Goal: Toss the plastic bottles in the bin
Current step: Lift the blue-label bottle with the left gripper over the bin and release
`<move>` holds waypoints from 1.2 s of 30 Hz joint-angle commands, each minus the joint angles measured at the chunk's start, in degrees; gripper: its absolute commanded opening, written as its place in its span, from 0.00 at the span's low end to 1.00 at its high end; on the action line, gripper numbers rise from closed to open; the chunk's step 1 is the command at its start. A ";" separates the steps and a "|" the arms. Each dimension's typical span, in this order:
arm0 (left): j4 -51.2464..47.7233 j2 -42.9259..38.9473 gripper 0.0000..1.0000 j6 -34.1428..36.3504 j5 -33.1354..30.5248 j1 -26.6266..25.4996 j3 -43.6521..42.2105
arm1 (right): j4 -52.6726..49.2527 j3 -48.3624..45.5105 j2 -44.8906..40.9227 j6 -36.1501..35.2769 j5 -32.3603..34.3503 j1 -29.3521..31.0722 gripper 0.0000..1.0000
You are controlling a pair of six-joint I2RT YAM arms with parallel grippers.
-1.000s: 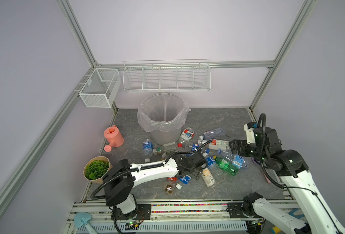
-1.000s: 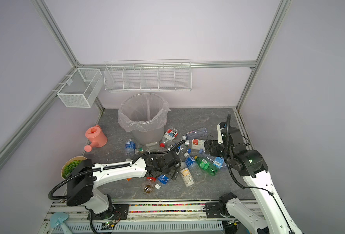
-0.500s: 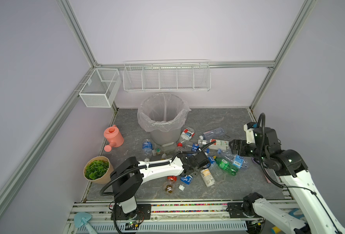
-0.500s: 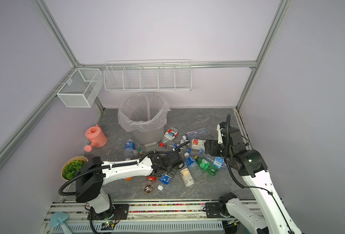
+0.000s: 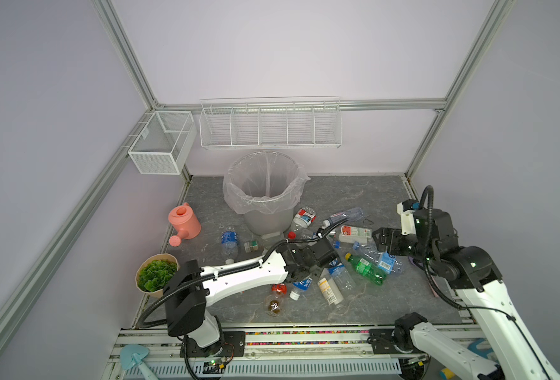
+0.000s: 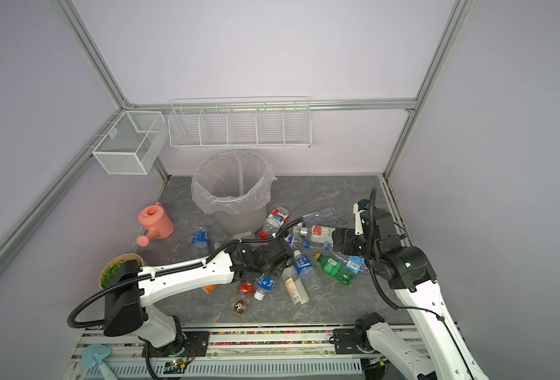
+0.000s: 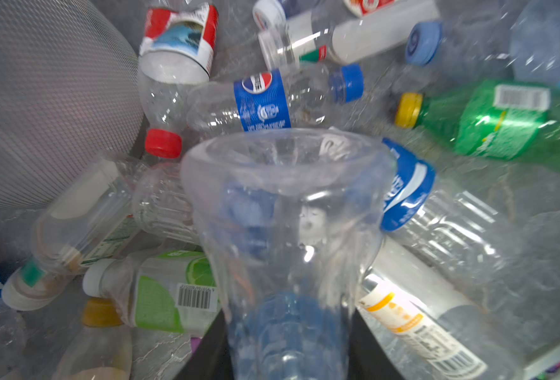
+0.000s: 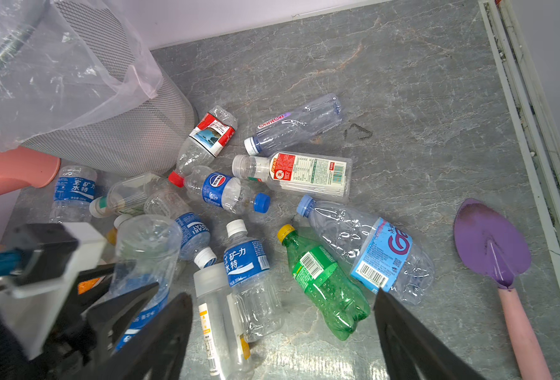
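Several plastic bottles lie scattered on the grey floor in front of the bin (image 5: 265, 214) (image 6: 239, 218), among them a green one (image 5: 365, 268) (image 8: 324, 279) and a Pepsi one (image 8: 222, 192) (image 7: 265, 98). My left gripper (image 5: 305, 274) (image 7: 288, 345) is shut on a clear bottle with a blue label (image 7: 285, 204) (image 8: 147, 243), whose base points away from the wrist. My right gripper (image 5: 383, 240) (image 8: 281, 329) hangs open above the right side of the pile, with nothing between its fingers.
A pink watering can (image 5: 184, 220) and a potted plant (image 5: 156, 274) stand at the left. A purple trowel (image 8: 492, 243) lies near the right rail. Two white wire baskets (image 5: 270, 126) (image 5: 161, 141) hang on the back walls above the bin.
My left gripper already held the clear blue-labelled bottle and has moved it slightly up and back. The right arm has not moved.
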 commanded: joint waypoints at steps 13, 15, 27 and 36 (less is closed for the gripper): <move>-2.35 -20.46 0.39 6.94 -15.72 4.00 15.24 | 1.77 -0.62 -1.58 1.55 -2.56 -0.28 0.89; -1.90 -20.54 0.39 9.32 -16.64 6.24 19.13 | 3.85 -0.53 -1.61 1.73 -2.98 -0.30 0.89; -4.05 -3.71 0.39 19.89 -11.94 27.40 52.30 | 4.79 0.16 -1.73 2.35 -5.37 -0.27 0.89; -14.02 12.91 0.99 19.25 -10.92 35.65 69.50 | 3.65 2.21 -2.04 1.73 -6.41 -0.31 0.88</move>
